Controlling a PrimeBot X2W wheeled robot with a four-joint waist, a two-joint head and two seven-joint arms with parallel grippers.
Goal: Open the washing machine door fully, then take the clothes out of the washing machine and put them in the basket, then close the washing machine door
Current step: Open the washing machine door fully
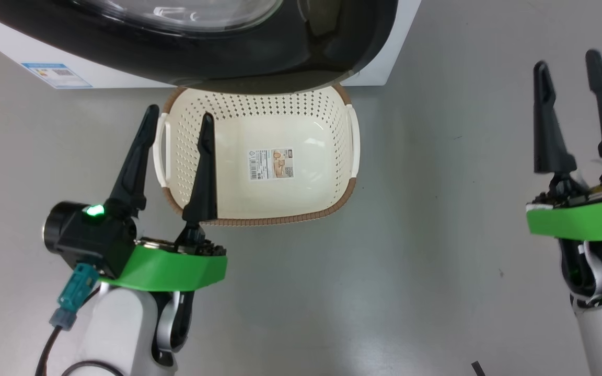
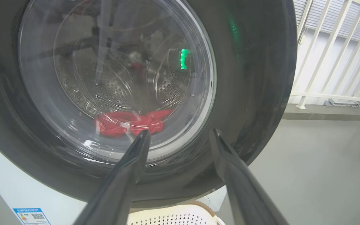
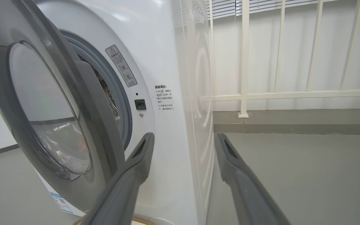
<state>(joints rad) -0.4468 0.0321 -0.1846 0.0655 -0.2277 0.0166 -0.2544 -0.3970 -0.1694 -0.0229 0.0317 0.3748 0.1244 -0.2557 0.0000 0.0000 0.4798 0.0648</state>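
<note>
In the head view, a small cream-white perforated plastic basket (image 1: 340,130) with a brown woven-look rim stands on the grey floor (image 1: 384,287) just in front of the big white front-loading washing machine (image 1: 403,47). The basket's bottom bears a barcode sticker (image 1: 272,163), too small to read. The machine's large round door (image 1: 301,57), with its glossy black rim, overhangs the basket's far edge, and a small blue label (image 1: 56,74) with illegible print sits on the machine's lower front. The left gripper (image 1: 180,115) points toward the machine over the basket's left handle, fingers spread apart. The right gripper (image 1: 567,60), well to the right of the machine, is spread likewise. In the left wrist view, beyond the parted fingers (image 2: 127,175) and through the door's glass, bright red clothes (image 2: 130,123) lie at the bottom of the machine's perforated steel drum (image 2: 111,90). In the right wrist view the door stands ajar from the machine's front, showing the grey rubber gasket (image 3: 122,106). A warning sticker (image 3: 121,66) and a block of Chinese print (image 3: 164,97) sit beside the opening, and a white railing (image 3: 245,62) stands beyond the machine.
</note>
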